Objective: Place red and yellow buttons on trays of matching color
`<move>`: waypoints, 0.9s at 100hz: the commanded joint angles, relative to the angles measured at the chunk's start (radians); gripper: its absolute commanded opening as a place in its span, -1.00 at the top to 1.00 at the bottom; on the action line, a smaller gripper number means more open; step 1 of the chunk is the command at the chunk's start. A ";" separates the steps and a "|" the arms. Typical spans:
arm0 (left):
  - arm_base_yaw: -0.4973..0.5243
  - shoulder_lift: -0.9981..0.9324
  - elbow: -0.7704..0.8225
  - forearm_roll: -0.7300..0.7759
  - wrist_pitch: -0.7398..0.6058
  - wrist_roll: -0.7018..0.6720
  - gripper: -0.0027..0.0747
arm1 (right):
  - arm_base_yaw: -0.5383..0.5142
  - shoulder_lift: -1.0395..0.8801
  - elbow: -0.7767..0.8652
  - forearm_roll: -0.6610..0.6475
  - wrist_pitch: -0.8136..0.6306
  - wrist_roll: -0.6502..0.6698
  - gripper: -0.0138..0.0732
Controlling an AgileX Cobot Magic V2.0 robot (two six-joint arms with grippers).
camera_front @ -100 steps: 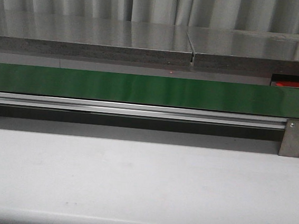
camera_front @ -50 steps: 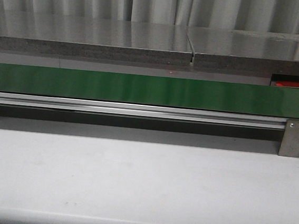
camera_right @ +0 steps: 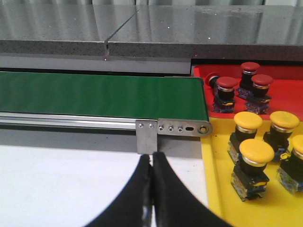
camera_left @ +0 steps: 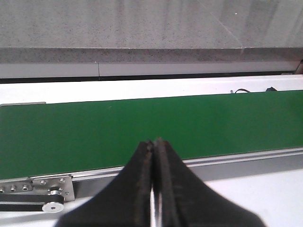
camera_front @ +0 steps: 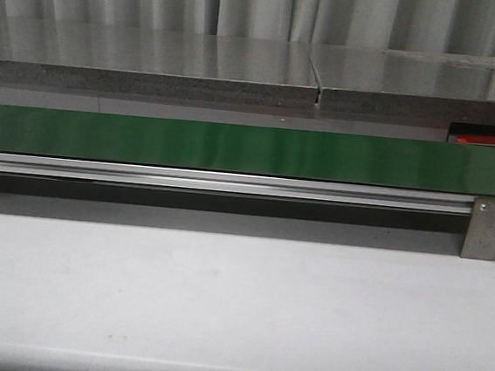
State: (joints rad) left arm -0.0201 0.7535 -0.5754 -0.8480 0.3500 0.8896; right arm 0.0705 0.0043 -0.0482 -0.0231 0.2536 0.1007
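Both the left gripper (camera_left: pixel 154 142) and right gripper (camera_right: pixel 152 156) were clenched and empty, waiting. The belt (camera_front: pixel 234 146) carried no button, so the next move called for one to arrive.

No text, label, brand, number or sign can be read in any of the views.
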 commanded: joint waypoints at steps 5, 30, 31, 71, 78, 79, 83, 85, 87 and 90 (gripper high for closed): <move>-0.009 0.000 -0.029 -0.029 -0.048 0.003 0.98 | 0.000 -0.033 0.042 -0.017 -0.147 0.004 0.95; -0.009 0.000 -0.029 -0.029 -0.048 0.003 0.98 | 0.000 -0.032 0.056 -0.013 -0.166 0.005 0.95; -0.009 0.000 -0.029 -0.029 -0.048 0.003 0.98 | 0.000 -0.032 0.056 -0.013 -0.166 0.005 0.95; -0.009 0.000 -0.029 -0.029 -0.048 0.003 0.98 | 0.000 -0.032 0.056 -0.013 -0.166 0.005 0.95; -0.009 0.000 -0.029 -0.029 -0.048 0.003 0.98 | 0.000 -0.032 0.056 -0.013 -0.166 0.005 0.95; -0.009 0.000 -0.029 -0.029 -0.048 0.003 0.98 | 0.000 -0.032 0.056 -0.013 -0.166 0.005 0.95; -0.009 0.000 -0.029 -0.029 -0.048 0.003 0.98 | 0.000 -0.032 0.056 -0.013 -0.166 0.005 0.95; -0.009 0.000 -0.029 -0.029 -0.048 0.003 0.98 | 0.000 -0.032 0.056 -0.013 -0.166 0.005 0.95; -0.009 0.000 -0.029 -0.029 -0.048 0.003 0.98 | 0.000 -0.032 0.056 -0.013 -0.166 0.005 0.95; -0.009 0.000 -0.029 -0.029 -0.048 0.003 0.98 | 0.000 -0.032 0.056 -0.013 -0.166 0.005 0.95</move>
State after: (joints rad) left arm -0.0201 0.7535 -0.5754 -0.8480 0.3500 0.8896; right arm 0.0705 -0.0110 0.0257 -0.0231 0.1759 0.1023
